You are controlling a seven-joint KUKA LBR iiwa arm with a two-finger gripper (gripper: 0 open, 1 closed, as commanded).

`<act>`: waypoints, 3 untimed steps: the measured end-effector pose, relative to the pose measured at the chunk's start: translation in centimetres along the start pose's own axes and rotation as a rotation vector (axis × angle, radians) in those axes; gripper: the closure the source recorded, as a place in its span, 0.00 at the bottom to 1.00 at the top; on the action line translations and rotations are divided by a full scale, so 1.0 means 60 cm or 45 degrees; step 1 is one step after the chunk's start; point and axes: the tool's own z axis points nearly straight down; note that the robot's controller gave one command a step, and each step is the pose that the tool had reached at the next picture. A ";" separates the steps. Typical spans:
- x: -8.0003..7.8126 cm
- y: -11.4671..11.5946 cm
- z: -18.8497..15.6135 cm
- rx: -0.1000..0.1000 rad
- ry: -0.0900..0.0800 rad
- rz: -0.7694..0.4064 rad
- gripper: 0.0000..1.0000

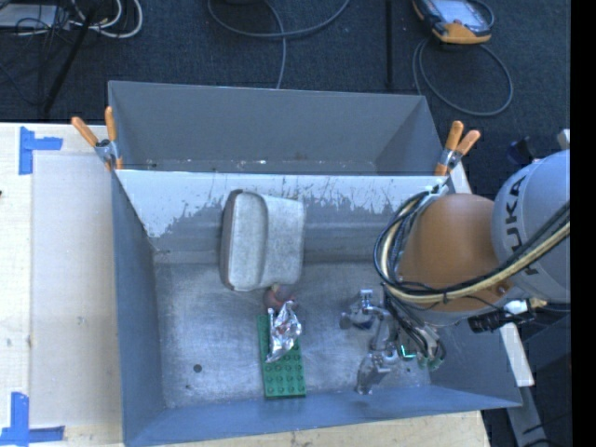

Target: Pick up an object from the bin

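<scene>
The robot arm's gripper point(368, 343) hangs low over the floor of the bin point(186, 324), just right of a green studded building plate point(284, 377), its fingers spread apart w/ bare metal floor between them. A crumpled foil wad point(284, 327) lies on the plate's far end, touching it. A small brown bit point(277, 296) sits just beyond the plate, and a grey sponge block point(261, 240) lies farther back, against the rear slope.

the arm point(551, 214) is a pale grey-white rounded shell with dark kuka lettering point(513, 227). an orange-brown dome cover point(449, 245) caps the wrist, ringed by looping black and yellow cables point(391, 254). the hand point(365, 347) is bare silver metal with a small green glint.
</scene>
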 end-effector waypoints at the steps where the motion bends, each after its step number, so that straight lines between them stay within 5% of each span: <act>1: -0.092 -0.155 0.073 -0.011 -0.047 0.090 0.00; 2: -0.093 -0.154 0.071 -0.011 -0.048 0.090 1.00; 3: -0.114 -0.179 -0.112 0.004 -0.021 -0.251 1.00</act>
